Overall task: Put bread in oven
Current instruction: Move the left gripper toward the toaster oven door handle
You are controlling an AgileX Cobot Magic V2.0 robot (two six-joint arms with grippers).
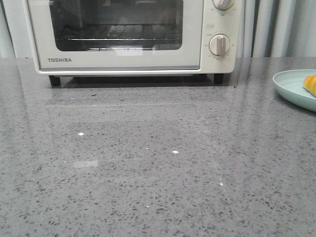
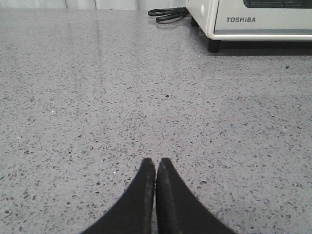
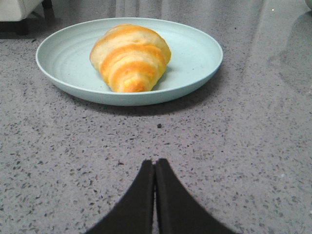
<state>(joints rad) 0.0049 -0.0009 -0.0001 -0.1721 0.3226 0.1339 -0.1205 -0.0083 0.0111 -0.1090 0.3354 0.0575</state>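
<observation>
The bread [image 3: 129, 58] sits on a pale green plate [image 3: 195, 58] at the right side of the grey speckled bench [image 1: 148, 163], well apart from the oven [image 1: 128, 34] with its door shut; left pincer [image 2: 155, 168] and right pincer [image 3: 154, 168] are both pressed together, holding nothing

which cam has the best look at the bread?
Right wrist view: the whole bread lies unobstructed on the plate. Front view catches only an orange sliver at the frame's right edge. Left wrist view shows none.
</observation>
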